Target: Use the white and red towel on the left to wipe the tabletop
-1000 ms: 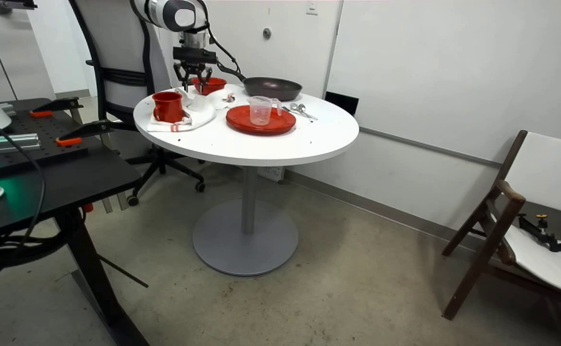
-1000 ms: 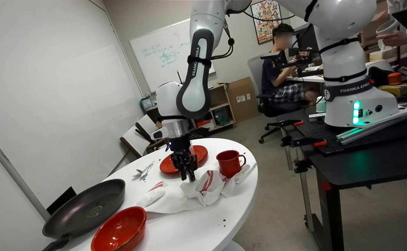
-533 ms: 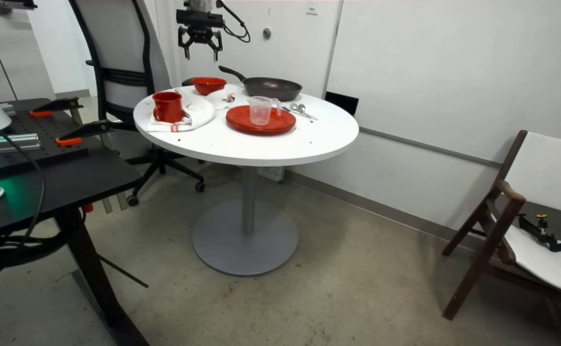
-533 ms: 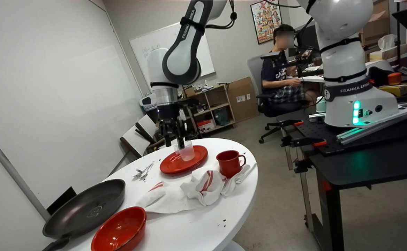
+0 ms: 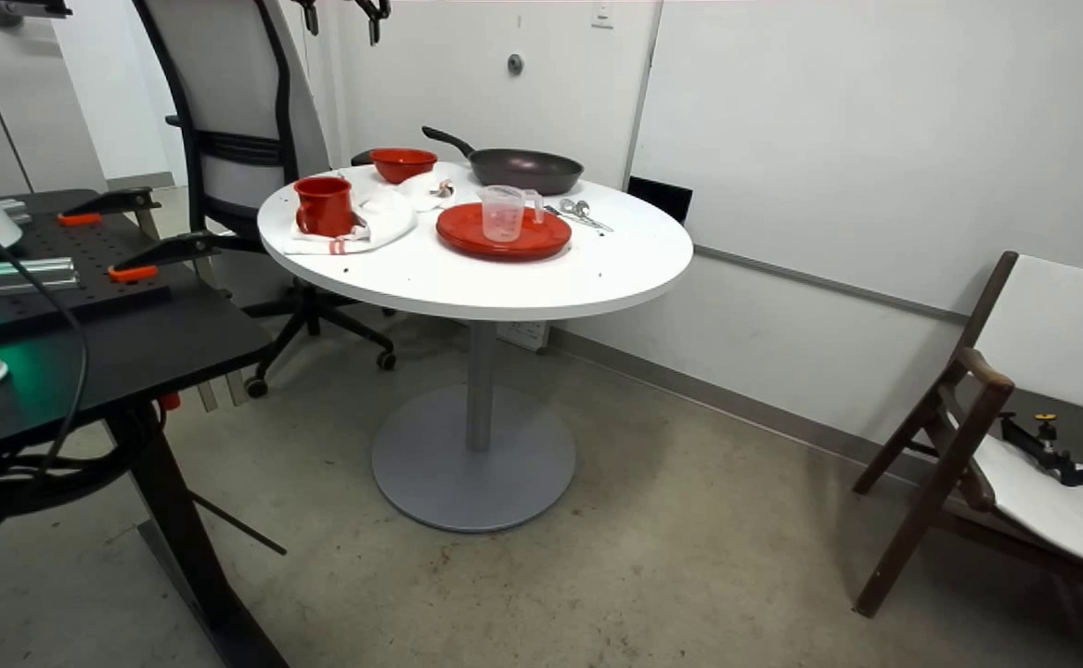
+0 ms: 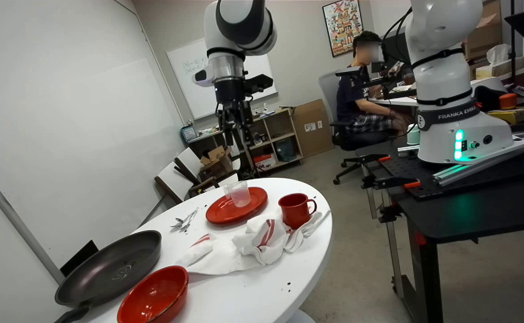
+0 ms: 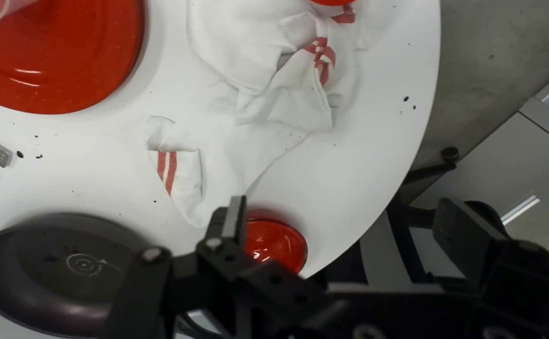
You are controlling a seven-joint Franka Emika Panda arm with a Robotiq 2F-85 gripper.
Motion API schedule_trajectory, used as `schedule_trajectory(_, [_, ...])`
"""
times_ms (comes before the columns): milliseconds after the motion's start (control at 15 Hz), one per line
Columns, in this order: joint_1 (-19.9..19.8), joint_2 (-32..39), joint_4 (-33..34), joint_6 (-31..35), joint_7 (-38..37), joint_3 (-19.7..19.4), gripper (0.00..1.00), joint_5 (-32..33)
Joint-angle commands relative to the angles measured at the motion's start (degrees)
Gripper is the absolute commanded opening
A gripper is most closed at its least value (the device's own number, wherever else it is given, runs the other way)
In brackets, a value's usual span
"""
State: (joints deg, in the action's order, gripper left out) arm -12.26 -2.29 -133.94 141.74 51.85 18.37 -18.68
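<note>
The white towel [image 6: 262,246] with red stripes lies crumpled on the round white counter [image 6: 244,298], a red mug [image 6: 294,211] standing among its folds at one end. Near the other end is a red bowl [image 6: 154,296], with a black pan [image 6: 109,269] close by. A clear measuring cup [image 6: 240,196] stands on a red plate [image 6: 221,215], and metal utensils [image 6: 184,222] lie between plate and pan. The gripper [image 5: 343,35] hangs well above the counter, clear of the towel, its fingers spread apart. Farther back, in an exterior view, a person [image 6: 356,96] sits on an office chair [image 6: 328,94].
</note>
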Motion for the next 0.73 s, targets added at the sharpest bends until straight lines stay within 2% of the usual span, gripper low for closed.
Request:
schedule_trajectory(0, [9.1, -14.0, -10.5, -2.8, -1.4, -7.3, 1.00, -2.5])
schedule_trajectory(67, [10.1, -6.0, -4.5, -1.3, -1.2, -9.1, 1.00, -0.1])
schedule_trajectory(267, [13.3, -8.4, -6.1, -1.3, -1.8, -11.8, 1.00, 0.2])
schedule_trajectory(667, [13.0, -6.3, -5.3, -1.3, -1.5, -12.1, 1.00, -0.1])
